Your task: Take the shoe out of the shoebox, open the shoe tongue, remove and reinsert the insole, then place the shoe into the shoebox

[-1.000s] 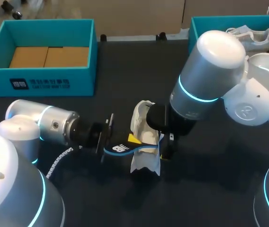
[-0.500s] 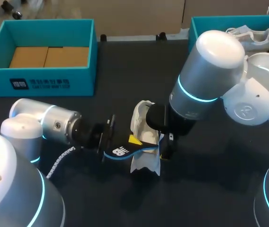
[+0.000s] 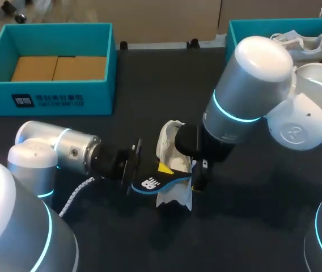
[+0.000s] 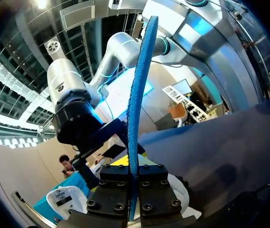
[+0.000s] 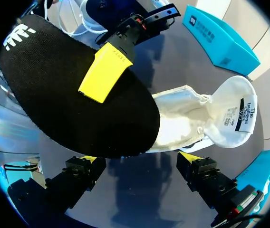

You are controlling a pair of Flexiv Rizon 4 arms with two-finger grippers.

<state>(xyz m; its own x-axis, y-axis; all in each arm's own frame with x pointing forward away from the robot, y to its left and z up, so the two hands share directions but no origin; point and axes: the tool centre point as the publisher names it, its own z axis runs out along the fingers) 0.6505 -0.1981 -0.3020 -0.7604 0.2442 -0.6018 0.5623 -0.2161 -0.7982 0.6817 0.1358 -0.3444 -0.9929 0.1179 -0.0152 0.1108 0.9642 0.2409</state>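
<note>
While the white low-cut fabric shoe (image 5: pixel 182 118) lies open in the middle of the black table (image 3: pixel 149 85) with its tongue pulled out flat, the flat foam insole (image 5: pixel 63 114), black on top and blue underneath, is outside it. It hangs just above the opening with one end over the cavity. The left gripper (image 4: pixel 134 171) is clenched on the insole's long edge near the middle, one yellow tip flat on the black face. In the left wrist view the insole runs edge-on straight out ahead of that gripper. Seen from above, the insole's long axis points from the left arm toward the right, while the shoe's runs from the far side of the table to the near, so the two cross at an angle. That, I judge, is what the next move depends on: the insole would have to swing into line with the shoe before it could slide in. The right gripper (image 5: pixel 139 157) sits at the shoe, but it is open, not clamped on the shoe. The teal cardboard shoebox (image 3: pixel 93 99) stands well apart at the far left, and a second teal box (image 3: pixel 230 34) at the far right holds another pale shoe (image 3: pixel 303 45).
</note>
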